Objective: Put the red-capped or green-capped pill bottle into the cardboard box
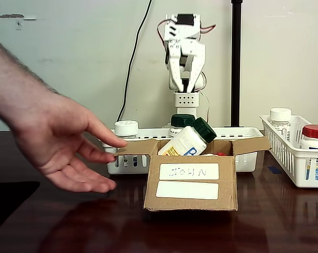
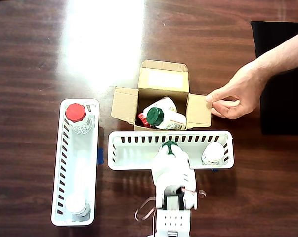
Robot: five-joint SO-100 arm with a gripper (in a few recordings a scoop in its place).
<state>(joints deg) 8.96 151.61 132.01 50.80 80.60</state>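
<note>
One green-capped pill bottle [image 1: 186,140] lies tilted inside the cardboard box [image 1: 193,184], its cap [image 2: 154,116] raised over the rim and its label partly below the box wall. A red cap [image 2: 142,120] beside it in the box is mostly hidden. The one box sits near the middle of the table [image 2: 35,64], flaps spread.

Behind the box, a long white basket [image 2: 129,150] holds a second green-capped bottle [image 1: 181,121], half covered by the arm in the overhead view, and a white-capped one [image 2: 213,153]. A second basket [image 2: 60,197] toward the table's edge holds one red-capped bottle [image 2: 76,113] and one white-capped bottle [image 2: 75,203].

The gripper [image 1: 185,79] hangs above the long basket, holding nothing, fingers slightly parted.

A person's hand [image 2: 237,94] touches one box flap, hiding part of the table in the fixed view. A black mat [image 2: 282,79] lies at the table's edge.
</note>
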